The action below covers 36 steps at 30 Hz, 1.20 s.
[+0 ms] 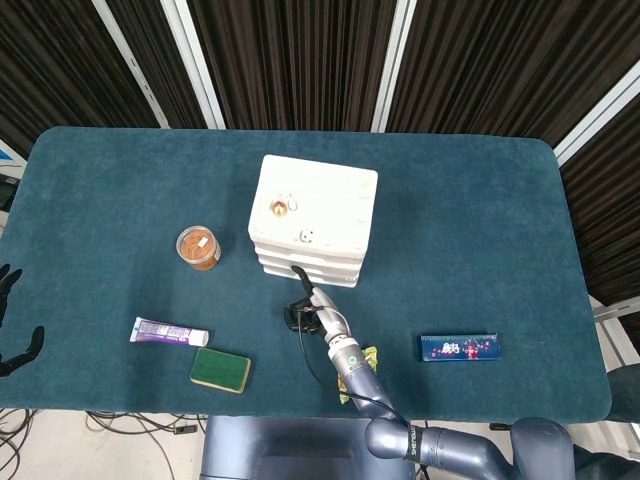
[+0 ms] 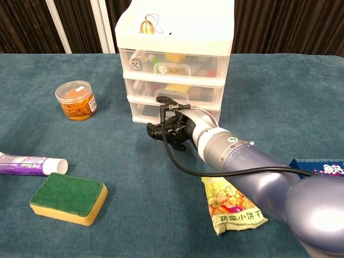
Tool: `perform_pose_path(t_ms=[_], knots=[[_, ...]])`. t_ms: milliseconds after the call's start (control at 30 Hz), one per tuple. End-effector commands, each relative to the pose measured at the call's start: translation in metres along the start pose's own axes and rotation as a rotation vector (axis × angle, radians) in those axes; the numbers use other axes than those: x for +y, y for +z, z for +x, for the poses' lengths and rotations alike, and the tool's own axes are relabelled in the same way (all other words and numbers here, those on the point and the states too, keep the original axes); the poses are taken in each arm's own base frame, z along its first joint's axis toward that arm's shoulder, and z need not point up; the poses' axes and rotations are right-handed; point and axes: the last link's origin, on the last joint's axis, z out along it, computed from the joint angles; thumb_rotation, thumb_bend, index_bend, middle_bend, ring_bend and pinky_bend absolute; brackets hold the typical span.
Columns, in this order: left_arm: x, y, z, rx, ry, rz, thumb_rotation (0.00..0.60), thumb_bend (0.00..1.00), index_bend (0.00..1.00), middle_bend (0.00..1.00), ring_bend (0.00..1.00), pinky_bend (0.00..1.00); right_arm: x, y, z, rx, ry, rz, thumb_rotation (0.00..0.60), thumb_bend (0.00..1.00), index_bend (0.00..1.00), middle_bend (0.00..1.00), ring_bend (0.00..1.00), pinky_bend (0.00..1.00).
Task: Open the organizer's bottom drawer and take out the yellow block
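The white three-drawer organizer (image 2: 177, 59) (image 1: 315, 215) stands mid-table with its bottom drawer (image 2: 141, 110) closed. My right hand (image 2: 169, 129) (image 1: 303, 315) lies low against the organizer's front, its thumb at the middle drawer's handle and its dark fingers bunched together. The wrist hides the bottom drawer's handle, so I cannot see whether the fingers hook it. Yellow shapes show through the top and middle drawers. The bottom drawer's contents are hidden from me. My left hand (image 1: 22, 348) hangs off the table's left edge, fingers spread and holding nothing.
An orange jar (image 2: 77, 100) stands left of the organizer. A toothpaste tube (image 2: 29, 164) and a green-yellow sponge (image 2: 68, 198) lie front left. A snack packet (image 2: 232, 207) lies under my right forearm, and a blue box (image 2: 322, 169) sits front right. A small bell (image 2: 145, 25) sits on the organizer.
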Motion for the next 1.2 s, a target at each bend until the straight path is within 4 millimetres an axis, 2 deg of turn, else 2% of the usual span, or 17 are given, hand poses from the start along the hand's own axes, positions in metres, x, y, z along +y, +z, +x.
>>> perform_pose_path(t_ms=[33, 1200], knots=[[0.000, 0.000, 0.000, 0.000, -0.001, 0.001, 0.600, 0.40, 0.03, 0.00, 0.00, 0.00, 0.000, 0.000, 0.000, -0.001, -0.001, 0.003, 0.600, 0.59, 0.00, 0.85, 0.91, 0.95], [-0.002, 0.001, 0.001, -0.001, 0.001, 0.010, 0.600, 0.40, 0.03, 0.00, 0.00, 0.00, 0.002, -0.022, -0.012, -0.091, 0.016, 0.019, 0.600, 0.59, 0.00, 0.85, 0.91, 0.95]])
